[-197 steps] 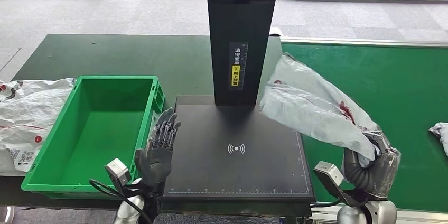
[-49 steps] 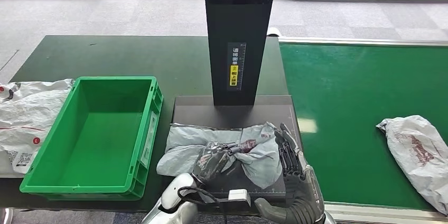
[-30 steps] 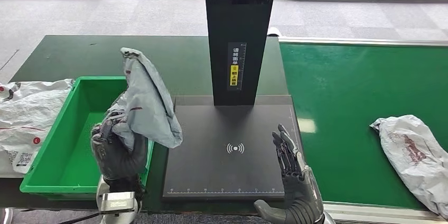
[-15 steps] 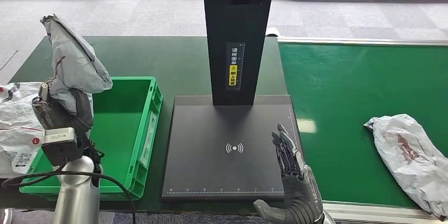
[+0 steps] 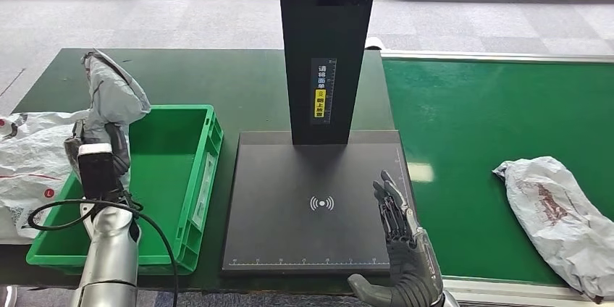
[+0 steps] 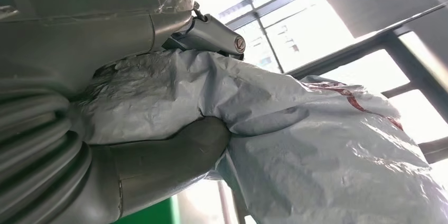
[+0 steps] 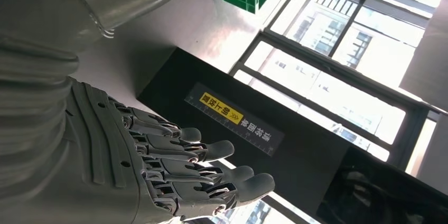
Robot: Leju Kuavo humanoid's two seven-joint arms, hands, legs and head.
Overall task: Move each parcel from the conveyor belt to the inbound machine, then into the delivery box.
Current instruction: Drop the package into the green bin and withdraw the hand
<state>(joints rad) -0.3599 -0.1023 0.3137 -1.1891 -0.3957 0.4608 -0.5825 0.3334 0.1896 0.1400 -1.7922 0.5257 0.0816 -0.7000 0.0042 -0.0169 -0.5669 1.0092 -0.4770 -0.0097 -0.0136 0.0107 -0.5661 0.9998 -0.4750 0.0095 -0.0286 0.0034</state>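
Conveyor belt: the wide green conveyor belt [image 5: 499, 119] runs along the right side of the dark green counter [image 5: 181, 79].
Inbound machine: the black inbound machine with a flat square scanning plate [image 5: 318, 205] stands between the belt and the crate; its tall black column [image 5: 326, 39] carries a label with a yellow part.
Delivery box: the green plastic delivery crate [image 5: 206, 177] stands on the counter just beside the left edge of the plate.
Waiting parcel: a crumpled white plastic parcel with red print [image 5: 561, 213] lies on the belt, near its right end.
Other bags: white plastic bags with red marks [image 5: 32, 155] lie on the counter, touching the left wall of the crate.
Held parcel: the grey plastic mailer parcel [image 5: 112, 93] is in the air above the far left corner of the crate.
Left robot hand: the left robot hand [image 5: 94, 144] is clamped on the lower end of the grey parcel, its thumb [image 6: 174, 147] pressing into the plastic.
Right robot hand: the right robot hand [image 5: 402, 238] is at the near right corner of the plate, fingers [image 7: 211, 152] straight and apart, holding nothing.
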